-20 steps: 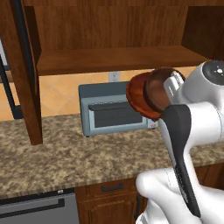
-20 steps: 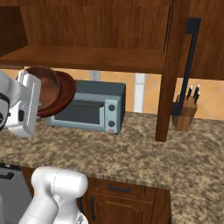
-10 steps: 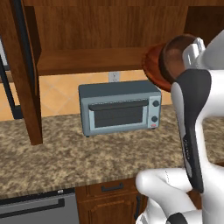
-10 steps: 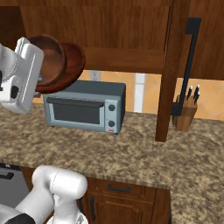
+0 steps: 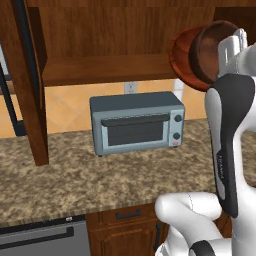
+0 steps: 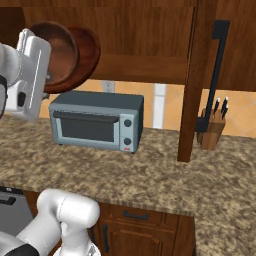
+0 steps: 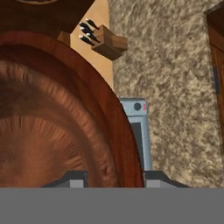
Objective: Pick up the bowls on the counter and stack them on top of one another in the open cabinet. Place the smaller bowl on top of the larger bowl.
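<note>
Both nested bowls (image 5: pixel 197 52) on edge at the pincer (image 6: pixel 47 80), grip hidden

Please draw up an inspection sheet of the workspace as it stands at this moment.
Surface: speckled granite counter, bare in front of the toaster oven.
Job's things: larger bowl held up, tilted on edge, at the level of the open cabinet shelf; smaller bowl appears nested against it.
Clutter: grey-blue toaster oven; knife block by the wall.
End effector: beside the bowls' rims; fingertips hidden, grip cannot be judged.
Cables: nothing seen.
Surroundings: wall outlet, dark drawers below.
</note>
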Motion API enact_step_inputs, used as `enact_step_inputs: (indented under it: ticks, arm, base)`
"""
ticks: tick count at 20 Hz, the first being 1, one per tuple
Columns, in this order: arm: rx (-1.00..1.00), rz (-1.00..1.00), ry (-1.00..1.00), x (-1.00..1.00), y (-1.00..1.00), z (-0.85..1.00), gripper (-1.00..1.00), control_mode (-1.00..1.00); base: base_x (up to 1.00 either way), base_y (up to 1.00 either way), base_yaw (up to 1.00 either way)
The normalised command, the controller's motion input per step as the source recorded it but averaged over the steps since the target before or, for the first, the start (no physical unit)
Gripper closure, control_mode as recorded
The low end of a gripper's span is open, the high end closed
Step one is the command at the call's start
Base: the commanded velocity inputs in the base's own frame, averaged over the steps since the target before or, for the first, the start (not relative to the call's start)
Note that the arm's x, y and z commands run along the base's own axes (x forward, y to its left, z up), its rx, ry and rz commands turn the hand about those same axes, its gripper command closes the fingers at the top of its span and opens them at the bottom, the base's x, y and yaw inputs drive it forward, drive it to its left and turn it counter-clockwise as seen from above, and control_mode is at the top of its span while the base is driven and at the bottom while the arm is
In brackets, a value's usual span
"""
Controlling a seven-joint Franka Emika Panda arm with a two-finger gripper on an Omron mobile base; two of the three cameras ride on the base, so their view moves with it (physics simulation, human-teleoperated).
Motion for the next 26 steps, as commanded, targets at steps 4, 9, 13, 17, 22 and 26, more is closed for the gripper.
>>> enact_step_inputs:
  ticks: [4,9,13,17,22,26]
  arm:
    - [0.01,0.01,0.06,0.49,0.00,0.00,1.00,-1.00]
    - [0.01,0.03,0.04,0.54,-0.04,0.00,1.00,-1.00]
    - [0.00,0.03,0.00,0.51,-0.01,0.00,1.00,-1.00]
    - [0.00,0.03,0.00,0.43,0.00,0.00,1.00,-1.00]
    - [0.00,0.02,0.09,0.47,0.00,0.00,1.00,-1.00]
    - [0.00,0.03,0.16,0.71,-0.01,0.00,1.00,-1.00]
  base:
    - [0.00,0.00,0.00]
    - [0.00,0.00,0.00]
    - [0.00,0.00,0.00]
    - [0.00,0.00,0.00]
    - [0.00,0.00,0.00]
    - [0.00,0.00,0.00]
